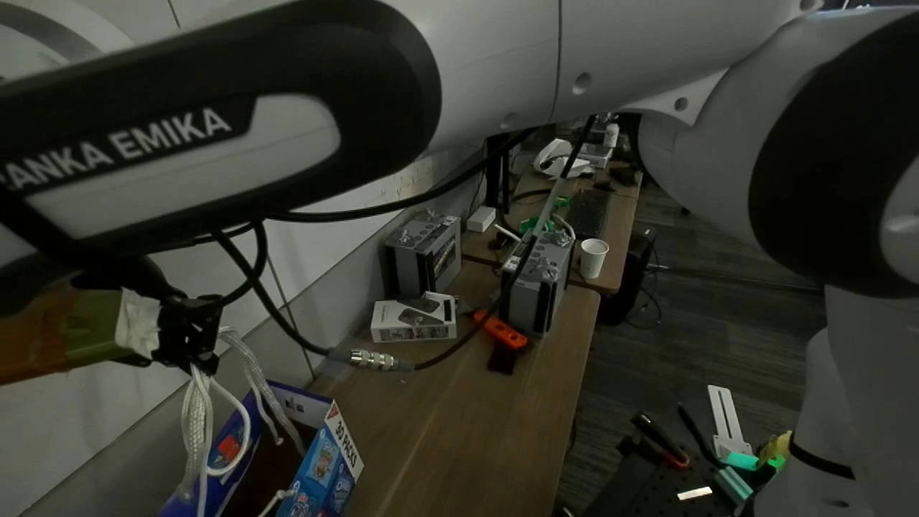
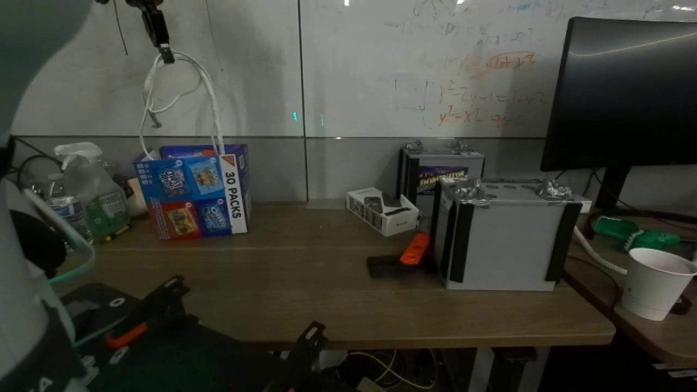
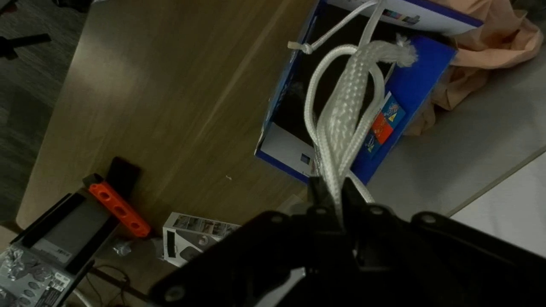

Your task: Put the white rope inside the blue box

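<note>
Whiteboard panels (image 2: 359,65) with orange and dark scribbles back the wooden table (image 2: 305,305) in an exterior view. Near that wall stands the blue box (image 2: 190,196), upright and uncovered on top, with a spray bottle (image 2: 101,190) close by. You have the claw (image 3: 335,192) clenched on the white rope (image 3: 347,106), above the box. Loose loops dangle from the grip, much of the rope in the air, and its lower strands come down to the mouth of the box; how far inside they reach, you can't tell. Your wrist view shows one knotted end overlapping the box's edge. Farther along the table sit a small white carton (image 2: 402,222), an orange tool (image 2: 415,249) and two gray cases (image 2: 506,245), with a paper cup (image 2: 656,286) and a monitor (image 2: 626,98) past them.
</note>
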{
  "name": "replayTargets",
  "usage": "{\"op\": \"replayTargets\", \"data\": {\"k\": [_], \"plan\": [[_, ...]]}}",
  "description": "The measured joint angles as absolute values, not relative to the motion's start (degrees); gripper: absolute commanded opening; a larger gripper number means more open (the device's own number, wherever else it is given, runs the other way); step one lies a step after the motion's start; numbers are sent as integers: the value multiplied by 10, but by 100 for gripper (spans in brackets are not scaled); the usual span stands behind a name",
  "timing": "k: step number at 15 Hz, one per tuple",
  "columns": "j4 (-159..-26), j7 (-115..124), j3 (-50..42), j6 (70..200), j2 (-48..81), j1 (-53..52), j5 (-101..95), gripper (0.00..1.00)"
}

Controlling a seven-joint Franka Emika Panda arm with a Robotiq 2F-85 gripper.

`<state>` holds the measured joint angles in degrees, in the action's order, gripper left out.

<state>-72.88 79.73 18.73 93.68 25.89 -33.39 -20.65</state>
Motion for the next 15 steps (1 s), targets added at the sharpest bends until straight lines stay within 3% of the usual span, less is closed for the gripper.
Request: {"op": "replayTargets", "data": {"k": [2,3,4,12,15], "plan": [[-729,796,187,935,261,-331,-206,5],[-729,795,187,935,263,-330,-206,36],[-729,795,187,934,264,-329,-206,36],[-726,784,170,932,271,-324,-182,95],[-726,769,170,904,267,-318,-182,100]]}}
